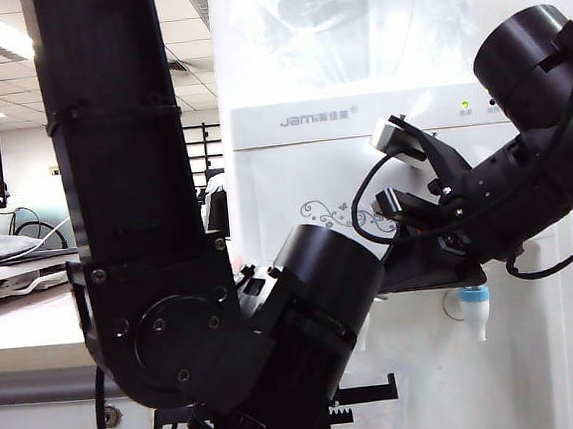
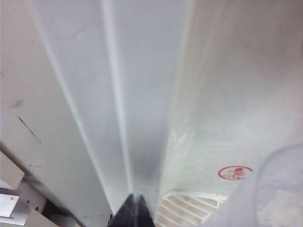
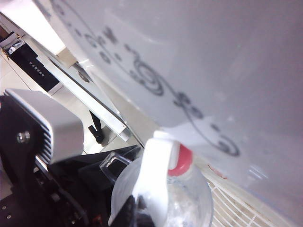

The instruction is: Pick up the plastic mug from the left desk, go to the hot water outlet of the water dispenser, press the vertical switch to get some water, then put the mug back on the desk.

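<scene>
The clear plastic mug (image 3: 189,203) hangs right under the hot water outlet (image 3: 182,161) with its red-pink collar, on the white water dispenser (image 1: 363,168). My right gripper (image 3: 135,202) is shut, its dark fingertips against the white vertical switch (image 3: 156,175). My left gripper (image 2: 135,201) is shut. The mug (image 2: 279,189) shows blurred close beside it, and its thin handle (image 3: 111,163) points toward the left arm. The pinch itself is hidden. In the exterior view the left arm's elbow hides mug and red tap. The left desk (image 1: 20,328) lies behind, at the left.
The blue-collared tap (image 1: 475,303) sticks out just below the right gripper's body. A slotted drip tray (image 2: 189,208) lies below the mug. The left arm (image 1: 172,285) fills the foreground; the right arm (image 1: 505,185) reaches in from the right.
</scene>
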{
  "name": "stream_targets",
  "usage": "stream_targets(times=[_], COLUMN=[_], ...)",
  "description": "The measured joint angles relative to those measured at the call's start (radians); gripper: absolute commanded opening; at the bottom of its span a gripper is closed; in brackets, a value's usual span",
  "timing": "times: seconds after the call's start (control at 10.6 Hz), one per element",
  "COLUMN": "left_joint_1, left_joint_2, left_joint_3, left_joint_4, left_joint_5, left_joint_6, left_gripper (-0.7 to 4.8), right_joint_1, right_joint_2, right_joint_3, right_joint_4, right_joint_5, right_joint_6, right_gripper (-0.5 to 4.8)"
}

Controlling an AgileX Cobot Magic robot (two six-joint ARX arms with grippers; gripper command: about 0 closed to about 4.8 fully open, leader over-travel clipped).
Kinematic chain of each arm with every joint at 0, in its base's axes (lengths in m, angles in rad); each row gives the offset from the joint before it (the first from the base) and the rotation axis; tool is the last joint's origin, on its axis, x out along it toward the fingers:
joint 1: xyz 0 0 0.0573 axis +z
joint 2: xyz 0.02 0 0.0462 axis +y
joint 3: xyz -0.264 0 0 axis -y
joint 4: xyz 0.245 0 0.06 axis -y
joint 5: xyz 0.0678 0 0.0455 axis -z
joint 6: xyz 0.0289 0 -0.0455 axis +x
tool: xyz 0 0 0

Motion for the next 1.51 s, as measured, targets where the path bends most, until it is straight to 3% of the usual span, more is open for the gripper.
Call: stream_targets(times=[0.57,1.51], left_joint_1=[0.0,0.0], left_joint_2=[0.0,0.0], left_joint_3=[0.0,0.0], left_joint_4=[0.0,0.0], left_joint_5=[0.0,0.0], left_joint_6=[0.0,0.0], left_gripper=[0.03,0.03], right_joint_1=[0.0,-0.001], right_joint_2=[-0.006,-0.288], right_joint_3=[-0.001,-0.005], right_joint_4=[0.002,-0.117], right_joint_5=[0.001,0.018], right_joint_6=[0.003,0.004], right_gripper=[-0.05,-0.05])
